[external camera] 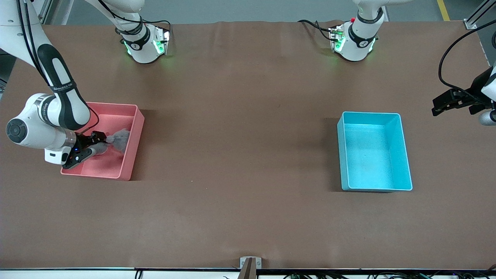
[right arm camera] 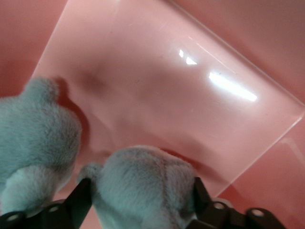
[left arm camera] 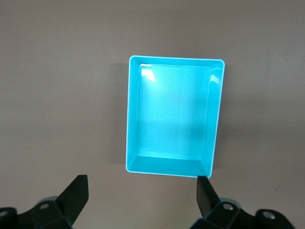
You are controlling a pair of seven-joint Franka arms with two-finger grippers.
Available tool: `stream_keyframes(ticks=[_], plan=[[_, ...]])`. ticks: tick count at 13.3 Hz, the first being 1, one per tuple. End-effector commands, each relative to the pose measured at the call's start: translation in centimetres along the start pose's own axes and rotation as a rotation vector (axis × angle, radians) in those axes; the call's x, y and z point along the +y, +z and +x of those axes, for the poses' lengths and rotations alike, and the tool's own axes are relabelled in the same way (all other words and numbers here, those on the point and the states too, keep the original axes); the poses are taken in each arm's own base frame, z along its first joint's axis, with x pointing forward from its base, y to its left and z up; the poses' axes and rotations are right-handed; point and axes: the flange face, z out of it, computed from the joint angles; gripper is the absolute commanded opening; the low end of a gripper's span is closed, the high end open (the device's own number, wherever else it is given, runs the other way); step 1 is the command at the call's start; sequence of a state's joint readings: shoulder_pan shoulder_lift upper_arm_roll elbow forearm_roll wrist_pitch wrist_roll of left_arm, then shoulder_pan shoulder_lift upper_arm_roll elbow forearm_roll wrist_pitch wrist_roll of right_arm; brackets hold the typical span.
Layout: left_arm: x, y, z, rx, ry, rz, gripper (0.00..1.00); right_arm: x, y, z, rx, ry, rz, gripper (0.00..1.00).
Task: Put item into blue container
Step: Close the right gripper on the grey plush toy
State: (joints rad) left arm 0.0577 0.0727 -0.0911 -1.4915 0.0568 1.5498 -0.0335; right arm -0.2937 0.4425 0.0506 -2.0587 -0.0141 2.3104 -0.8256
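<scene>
Brown counter [external camera: 240, 155]: blue container [external camera: 405, 155], pink bin [external camera: 133, 147] holding grey plush toy [external camera: 120, 140]. Right gripper [right arm camera: 140, 202] fingers flank the toy, grip unconfirmed. Left gripper [left arm camera: 143, 191] waits, spread wide, empty.

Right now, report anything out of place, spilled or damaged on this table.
Nothing stands out. The blue container sits upright and empty; the pink bin sits upright with the grey plush toy inside, the right claw around it. The left claw waits above the blue container.
</scene>
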Motion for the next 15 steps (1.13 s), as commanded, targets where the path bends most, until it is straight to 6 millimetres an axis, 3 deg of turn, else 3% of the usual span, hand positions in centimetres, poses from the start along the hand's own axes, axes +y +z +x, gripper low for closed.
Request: stream_keyframes(ticks=[1, 2, 4, 5, 10, 13, 15], plan=[[-0.1, 0.0, -0.4, 0.005, 0.013, -0.010, 1.00, 0.2, 0.4, -0.3, 0.013, -0.070, 0.016, 0.52], [-0.1, -0.1, -0.4, 0.005, 0.013, -0.010, 1.00, 0.1, 0.5, -0.3, 0.009, -0.074, 0.020, 0.32], [-0.1, -0.3, -0.5, 0.008, 0.012, -0.008, 1.00, 0.0, 0.4, -0.6, 0.001, -0.072, 0.031, 0.05], [-0.2, -0.2, -0.4, 0.006, 0.011, -0.008, 1.00, 0.2, 0.2, -0.8, -0.008, -0.066, 0.044, 0.00], [-0.6, -0.1, -0.4, 0.006, 0.005, -0.008, 1.00, -0.4, -3.3, -0.5, -0.023, -0.061, 0.058, 0.00], [-0.6, 0.0, -0.3, 0.006, 0.005, -0.009, 1.00, -2.9, -8.6, 0.5, -0.059, 0.091, 0.064, 0.00], [-0.7, 0.2, -0.2, 0.004, 0.004, -0.009, 1.00, -5.2, -11.7, 2.2, -0.073, 0.157, 0.051, 0.00]])
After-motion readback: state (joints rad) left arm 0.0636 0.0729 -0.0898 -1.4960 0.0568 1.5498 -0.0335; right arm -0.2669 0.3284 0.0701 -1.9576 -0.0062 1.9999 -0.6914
